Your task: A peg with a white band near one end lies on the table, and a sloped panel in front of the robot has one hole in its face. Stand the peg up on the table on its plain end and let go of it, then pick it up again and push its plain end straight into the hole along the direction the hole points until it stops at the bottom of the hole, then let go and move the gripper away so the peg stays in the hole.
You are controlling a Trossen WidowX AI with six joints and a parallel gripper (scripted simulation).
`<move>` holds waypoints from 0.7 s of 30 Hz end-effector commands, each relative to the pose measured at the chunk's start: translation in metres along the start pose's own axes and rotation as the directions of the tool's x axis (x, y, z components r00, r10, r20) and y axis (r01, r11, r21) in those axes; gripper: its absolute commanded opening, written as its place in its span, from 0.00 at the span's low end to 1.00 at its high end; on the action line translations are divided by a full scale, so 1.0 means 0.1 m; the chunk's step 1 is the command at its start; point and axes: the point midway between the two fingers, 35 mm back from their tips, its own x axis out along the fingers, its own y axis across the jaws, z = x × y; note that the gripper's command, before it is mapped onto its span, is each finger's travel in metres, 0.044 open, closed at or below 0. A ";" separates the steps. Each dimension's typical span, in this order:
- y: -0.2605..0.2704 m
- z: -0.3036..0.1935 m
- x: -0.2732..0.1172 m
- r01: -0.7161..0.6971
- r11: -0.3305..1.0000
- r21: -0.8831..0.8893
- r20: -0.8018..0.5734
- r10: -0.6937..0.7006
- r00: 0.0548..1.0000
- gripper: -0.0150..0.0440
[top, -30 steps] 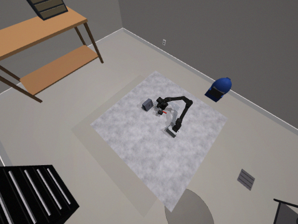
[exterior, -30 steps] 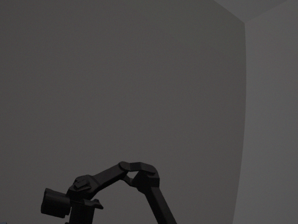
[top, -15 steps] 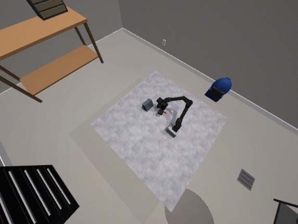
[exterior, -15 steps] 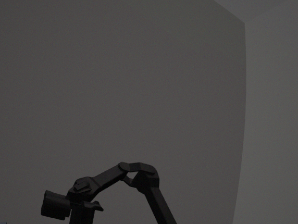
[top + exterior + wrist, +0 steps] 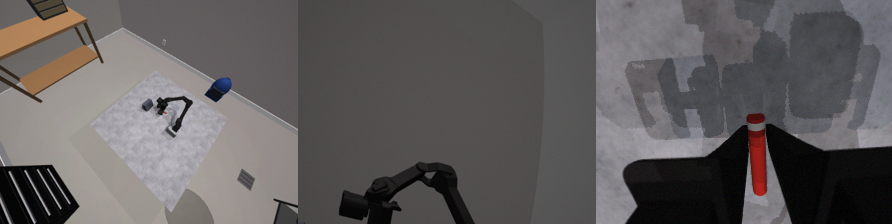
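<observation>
On my wrist view, the two black wedge-shaped fingers of the gripper [image 5: 163, 112] [image 5: 757, 126] stand close together, only a narrow gap between them, one on each side of the slim red cylindrical peg [image 5: 164, 112] [image 5: 757, 162] at its white-banded end. Whether they are actually clamped on it I cannot tell. The peg lies on the mottled grey rug on the floor [image 5: 146, 146] [image 5: 616, 150], its banded end at the fingertips and its other end toward the bottom of my picture. From the top view, the dark grey block with a sloped, holed face [image 5: 147, 104] sits near the gripper, apart from the peg. I can read no brand, label or writing on the peg, the block or the black jointed arm [image 5: 185, 112] [image 5: 407, 179].
</observation>
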 end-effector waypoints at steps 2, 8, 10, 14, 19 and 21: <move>-0.01 0.00 0.00 0.005 1.000 -0.006 -0.001 -0.005 1.000 0.34; 0.00 0.00 0.00 0.004 1.000 -0.006 0.004 -0.004 1.000 0.34; 0.00 0.00 -0.01 0.003 1.000 -0.005 0.016 -0.003 1.000 0.34; 0.00 -0.01 -0.04 0.002 1.000 -0.004 0.052 -0.002 0.999 0.34; 0.00 -0.04 -0.08 0.002 1.000 -0.004 0.105 -0.001 0.994 0.34; 0.00 -0.04 -0.09 0.002 1.000 -0.004 0.122 -0.001 0.993 0.34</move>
